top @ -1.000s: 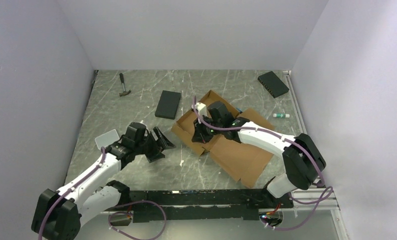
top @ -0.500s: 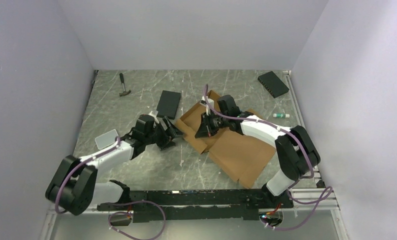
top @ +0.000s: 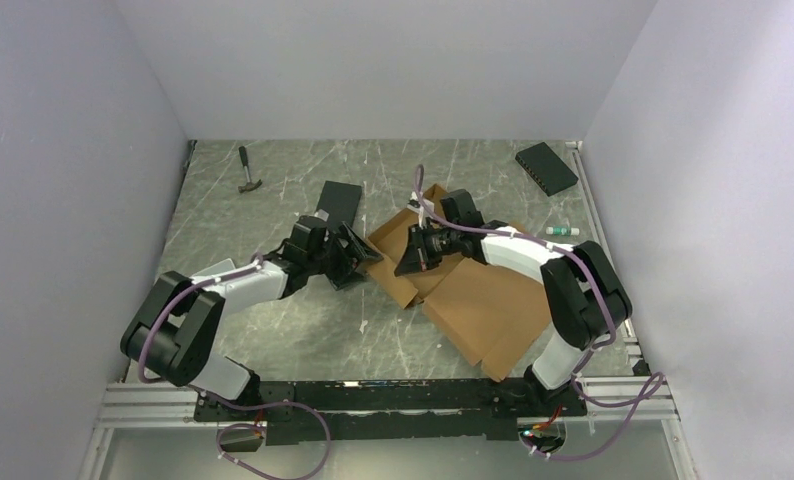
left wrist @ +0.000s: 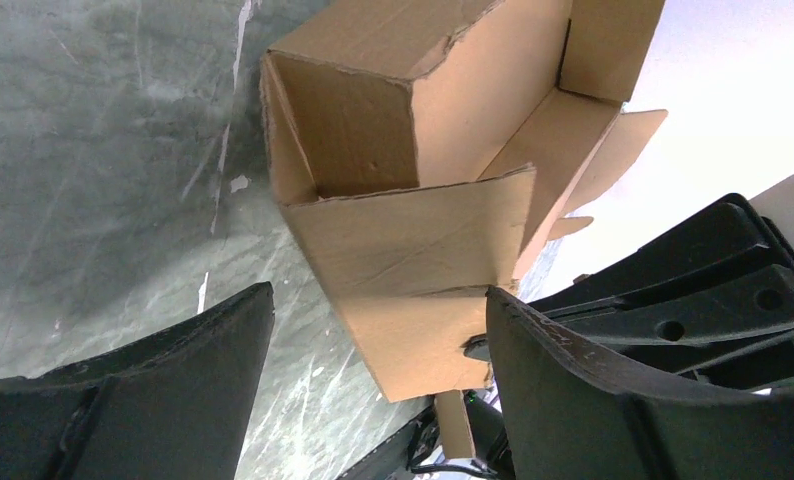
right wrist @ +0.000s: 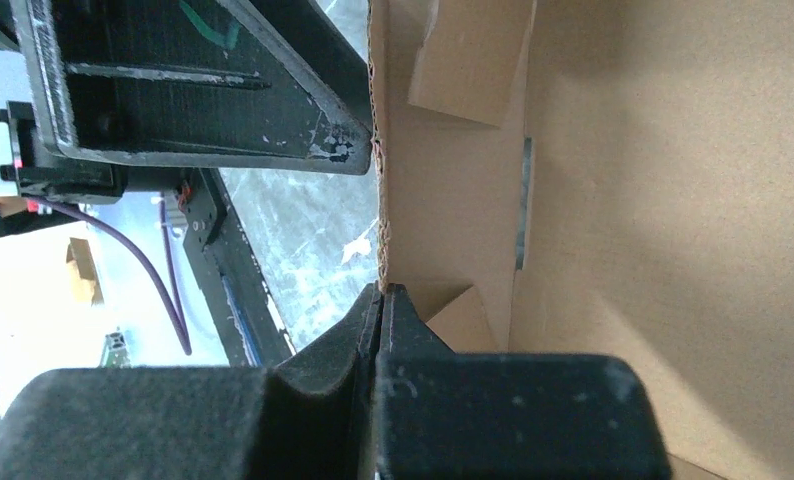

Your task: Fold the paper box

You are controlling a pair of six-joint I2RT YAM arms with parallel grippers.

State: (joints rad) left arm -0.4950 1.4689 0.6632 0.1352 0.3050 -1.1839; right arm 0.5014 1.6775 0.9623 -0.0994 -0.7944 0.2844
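I see the paper box (top: pixel 483 300) lying partly opened on the worktop (top: pixel 273 330), from the centre toward the near right corner. Its large panels lie flat; the walls at its left end stand raised.

Right gripper (top: pixel 410 262): the jaws are pressed together on the top edge of a raised wall. In the right wrist view the corrugated edge runs straight into the seam between the fingers (right wrist: pixel 303 400).

Left gripper (top: pixel 363 258): the jaws are spread wide, just beside the box's left end. In the left wrist view a raised corner and its flap stand in the gap between the two fingers (left wrist: pixel 173 400). I cannot tell whether either finger touches the cardboard.

Other items on the worktop:
- A flat black box (top: pixel 335 200) lies just beyond the left gripper.
- A hammer (top: pixel 249 172) lies near the far left corner.
- A second black box (top: pixel 547 167) lies in the far right corner.
- A small tube (top: pixel 563 232) lies by the right edge.
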